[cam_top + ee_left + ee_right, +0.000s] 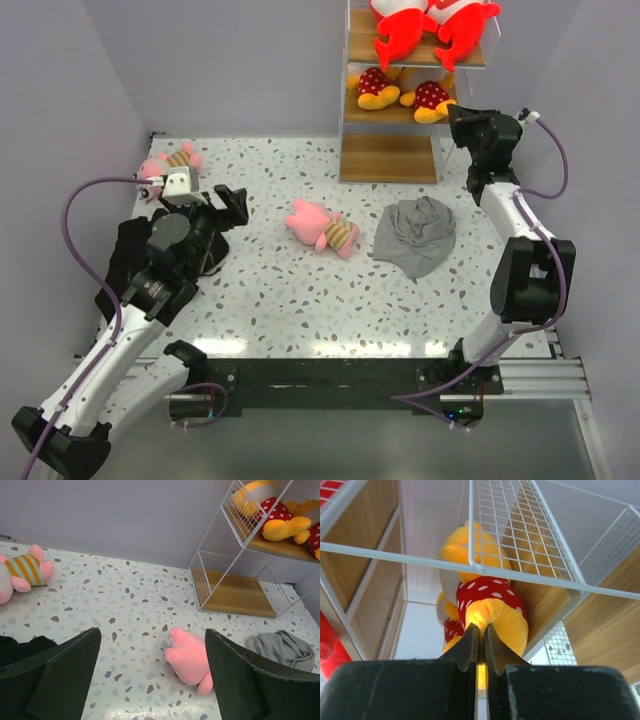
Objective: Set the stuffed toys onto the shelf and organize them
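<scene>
Nudging seems our aim: right tool [481, 628], clenched, touches a yellow toy [490, 600] on the shelf's [390, 158] middle board to square the pair; left tool [151, 645], released, faces a pink toy [189, 655] before the shelf.

Wooden, wire-framed shelf [390, 158]; seemingly glossy table [280, 300]

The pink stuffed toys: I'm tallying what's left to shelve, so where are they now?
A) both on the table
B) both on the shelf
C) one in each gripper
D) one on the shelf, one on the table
A: one pink toy lies in the middle of the table and the other pink toy at its far-left corner, while the shelf holds only the red-and-white pair and the yellow pair.
</scene>
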Robot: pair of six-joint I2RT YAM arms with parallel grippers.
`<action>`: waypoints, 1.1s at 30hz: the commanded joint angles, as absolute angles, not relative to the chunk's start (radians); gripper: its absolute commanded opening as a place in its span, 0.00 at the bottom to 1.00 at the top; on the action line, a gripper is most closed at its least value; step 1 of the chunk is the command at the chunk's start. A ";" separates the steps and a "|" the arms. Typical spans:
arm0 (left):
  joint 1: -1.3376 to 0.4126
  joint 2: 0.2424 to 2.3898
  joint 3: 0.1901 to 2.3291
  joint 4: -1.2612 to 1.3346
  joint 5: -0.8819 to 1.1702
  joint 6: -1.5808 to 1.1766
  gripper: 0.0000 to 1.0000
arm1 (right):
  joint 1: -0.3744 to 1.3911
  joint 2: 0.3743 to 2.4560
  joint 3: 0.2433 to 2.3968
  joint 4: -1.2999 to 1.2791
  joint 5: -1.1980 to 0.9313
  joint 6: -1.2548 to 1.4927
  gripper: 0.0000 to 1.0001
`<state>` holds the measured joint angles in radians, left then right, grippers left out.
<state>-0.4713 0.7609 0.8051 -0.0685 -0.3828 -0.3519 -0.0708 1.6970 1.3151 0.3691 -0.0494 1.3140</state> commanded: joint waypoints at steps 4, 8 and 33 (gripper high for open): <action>-0.471 0.758 0.801 -0.015 -0.400 -0.333 0.89 | -0.072 1.710 1.330 0.465 -0.008 1.370 0.05; -0.471 0.758 0.802 -0.015 -0.400 -0.333 0.89 | -0.060 1.726 1.327 0.483 -0.006 1.390 0.11; -0.471 0.779 0.799 -0.018 -0.416 -0.327 0.91 | -0.041 1.361 1.109 0.149 0.035 1.025 0.56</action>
